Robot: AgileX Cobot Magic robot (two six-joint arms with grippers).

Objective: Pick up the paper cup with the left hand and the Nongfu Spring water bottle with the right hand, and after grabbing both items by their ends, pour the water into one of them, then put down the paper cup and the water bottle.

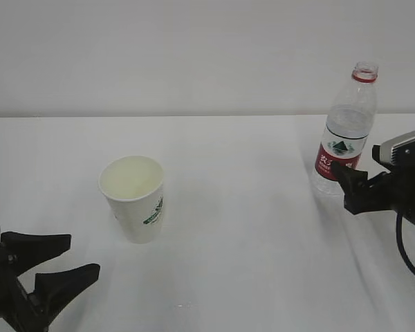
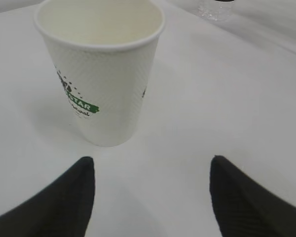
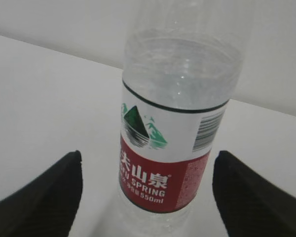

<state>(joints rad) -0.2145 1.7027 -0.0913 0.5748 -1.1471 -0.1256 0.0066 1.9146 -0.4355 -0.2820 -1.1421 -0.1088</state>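
Both grippers, left and right, gape, holding nothing; the uncapped bottle, seemingly close, could tip if bumped.

Bare test-bench setting, likely a lab, plain white table spanning the exterior view; blank pale wall at 12 o'clock; no furnishings or decor visible
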